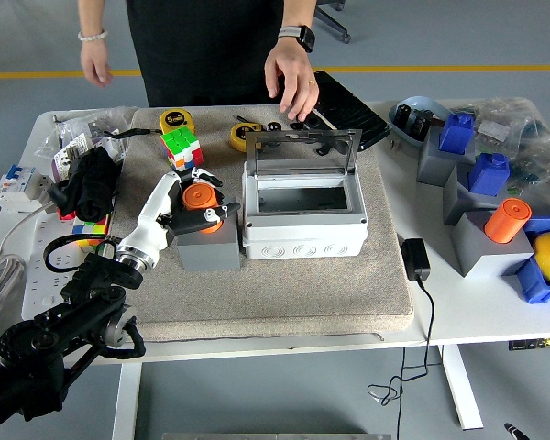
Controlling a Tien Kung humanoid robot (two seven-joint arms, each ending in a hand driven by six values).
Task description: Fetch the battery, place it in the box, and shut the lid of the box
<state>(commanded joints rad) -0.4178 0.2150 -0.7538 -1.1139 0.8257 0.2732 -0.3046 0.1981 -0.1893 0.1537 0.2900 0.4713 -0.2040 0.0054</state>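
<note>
Battery [200, 196]: an orange cylinder, upright in the top of a grey block [209, 247] on the beige mat [284, 293], just left of the box.
Left hand [191, 203]: in from the lower left on a white forearm, wrapped round the battery; dark fingers [207, 175] curl over its far side, the thumb [222, 216] lies across its near side. It grips the battery, which sits between fingers and thumb, seated in the block.
Right hand: not in view.
Box [302, 218]: white-grey, on the mat at centre, its inside bare.
Lid [302, 147]: clear, hinged at the far edge, standing up, open.
Person: at the far side; one hand [291, 81] with a wristwatch reaches down over the table behind the lid, near a black case [348, 108]. Whether it touches anything, I cannot tell. The other hand [95, 64] hangs clear of the table at top left.
Second orange cylinder [506, 220]: on another grey block at the right, well apart from the hand.
</note>
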